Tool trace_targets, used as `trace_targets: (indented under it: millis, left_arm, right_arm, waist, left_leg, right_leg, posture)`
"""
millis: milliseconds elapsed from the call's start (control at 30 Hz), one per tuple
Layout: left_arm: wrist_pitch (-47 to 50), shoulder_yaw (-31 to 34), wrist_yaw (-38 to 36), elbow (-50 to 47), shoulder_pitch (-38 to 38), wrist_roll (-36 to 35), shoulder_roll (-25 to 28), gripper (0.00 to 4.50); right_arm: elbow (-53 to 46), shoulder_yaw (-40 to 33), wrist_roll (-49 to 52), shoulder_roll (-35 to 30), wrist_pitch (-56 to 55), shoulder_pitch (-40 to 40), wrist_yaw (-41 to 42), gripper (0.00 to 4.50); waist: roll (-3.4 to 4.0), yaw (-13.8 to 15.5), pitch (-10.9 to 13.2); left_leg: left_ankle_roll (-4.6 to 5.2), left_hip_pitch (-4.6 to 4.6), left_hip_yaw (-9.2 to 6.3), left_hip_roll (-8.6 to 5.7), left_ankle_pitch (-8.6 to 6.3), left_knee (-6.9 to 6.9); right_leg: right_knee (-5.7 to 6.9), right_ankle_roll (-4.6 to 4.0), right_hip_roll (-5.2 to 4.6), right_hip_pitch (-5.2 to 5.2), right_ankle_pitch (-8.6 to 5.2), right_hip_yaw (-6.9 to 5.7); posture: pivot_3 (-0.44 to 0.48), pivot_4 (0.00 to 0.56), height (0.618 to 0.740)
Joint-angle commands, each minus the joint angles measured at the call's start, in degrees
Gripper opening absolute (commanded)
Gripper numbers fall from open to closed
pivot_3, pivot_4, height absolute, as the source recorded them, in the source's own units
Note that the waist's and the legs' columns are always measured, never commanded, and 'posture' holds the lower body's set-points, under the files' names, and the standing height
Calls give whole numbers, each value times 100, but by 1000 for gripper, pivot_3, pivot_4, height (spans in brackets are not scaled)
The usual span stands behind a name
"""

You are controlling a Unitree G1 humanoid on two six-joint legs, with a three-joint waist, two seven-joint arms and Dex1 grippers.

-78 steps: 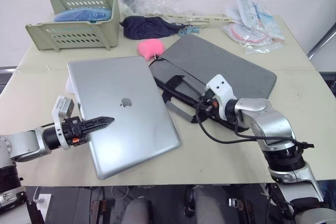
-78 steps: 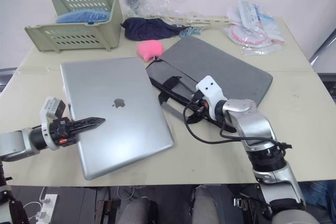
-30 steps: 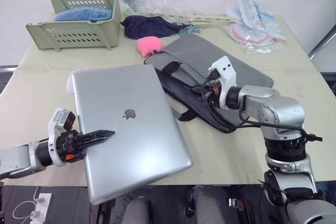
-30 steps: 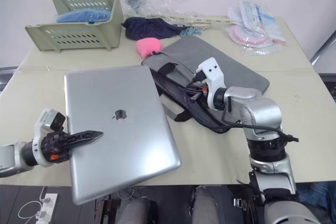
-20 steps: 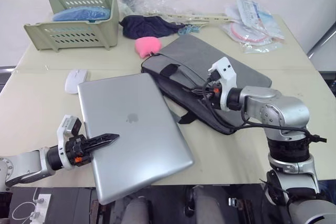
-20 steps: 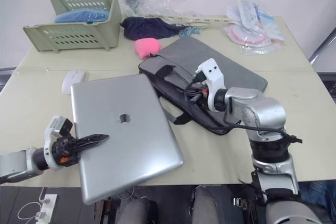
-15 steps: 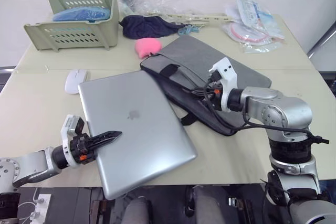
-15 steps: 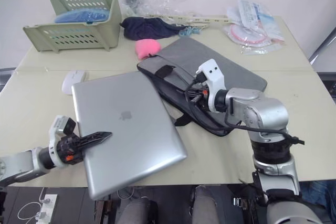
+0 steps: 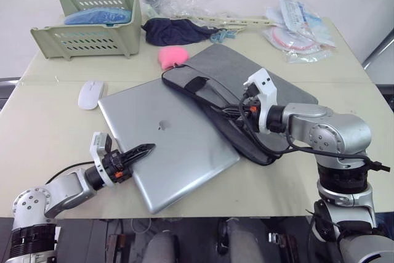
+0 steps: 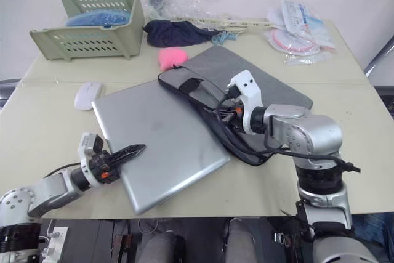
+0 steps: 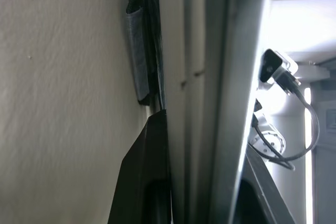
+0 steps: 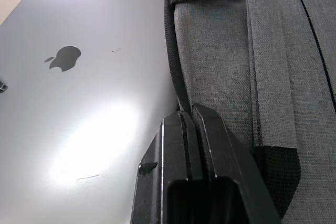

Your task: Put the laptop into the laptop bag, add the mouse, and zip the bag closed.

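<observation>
The silver laptop (image 9: 169,143) lies slanted on the table with its far right edge tucked under the open lip of the grey laptop bag (image 9: 246,78). My left gripper (image 9: 143,150) is shut on the laptop's near left edge; the left wrist view shows the slab (image 11: 199,77) clamped between both black fingers (image 11: 144,182). My right gripper (image 9: 229,111) is shut on the bag's upper opening edge and holds it raised; the right wrist view shows the shut fingers (image 12: 189,166) on the bag's dark rim (image 12: 176,77). The white mouse (image 9: 91,94) rests on the table left of the laptop.
A green basket (image 9: 86,23) with blue items stands at the back left. A pink toy (image 9: 172,57) sits just behind the bag's corner, with a dark cloth (image 9: 172,31) beyond it. Plastic packets (image 9: 298,26) lie at the back right. The table (image 9: 43,133) shows bare surface at the left.
My left arm has pushed the laptop to the right and lowered it, sliding its far edge under the bag's lifted lip. The right gripper has closed on the bag's edge.
</observation>
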Motion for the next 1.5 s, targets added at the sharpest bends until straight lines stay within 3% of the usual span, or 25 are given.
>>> trace_targets:
  millis: [33, 567, 900, 967, 1267, 1500]
  left_arm:
    - [-127, 184, 89, -533, -161, -427, -276, 350]
    - [-787, -312, 1448, -1054, -458, -427, -1350, 350]
    - [-971, -927, 1646, -875, -1227, -427, -1286, 350]
    - [-994, -982, 1641, -722, -1402, -427, -1416, 350]
    - [-767, -1094, 1514, 185, -2067, -427, -1116, 350]
    - [-821, -1277, 1523, 621, -2524, -160, -1385, 350]
  right_arm:
    - [-251, -198, 132, 76, -28, -130, -173, 28]
    - [-34, 4, 3, 540, -357, -269, -610, 28]
    - [-35, 59, 4, 541, -415, -226, -635, 28]
    - [-17, 52, 1, 557, -435, -234, -645, 28]
    - [38, 84, -13, 584, -532, -232, -673, 28]
    - [9, 73, 3, 724, -498, -256, -755, 28]
  waist:
    - [-1, 4, 0]
    - [0, 30, 0]
    - [-1, 92, 0]
    - [-1, 105, 0]
    - [-1, 103, 0]
    - [-1, 107, 0]
  left_leg:
    - [0, 0, 0, 0, 0, 1]
    - [0, 0, 0, -2, 0, 2]
    - [0, -2, -1, -1, 0, 2]
    - [0, -2, -1, -1, 0, 2]
    - [1, -1, 0, 1, 0, 1]
    - [1, -3, -1, 1, 0, -2]
  right_leg:
    - [0, 0, 0, 0, 0, 0]
    - [0, 0, 0, 1, 1, 1]
    - [-1, 0, 1, 1, 1, -2]
    - [-1, 0, 1, 1, 1, -2]
    - [-2, -1, 9, 1, 1, -1]
    - [-8, 0, 9, 1, 1, -3]
  posture:
    - [0, 150, 740]
    - [0, 150, 740]
    - [0, 150, 740]
    - [0, 150, 740]
    - [0, 150, 740]
    - [0, 150, 740]
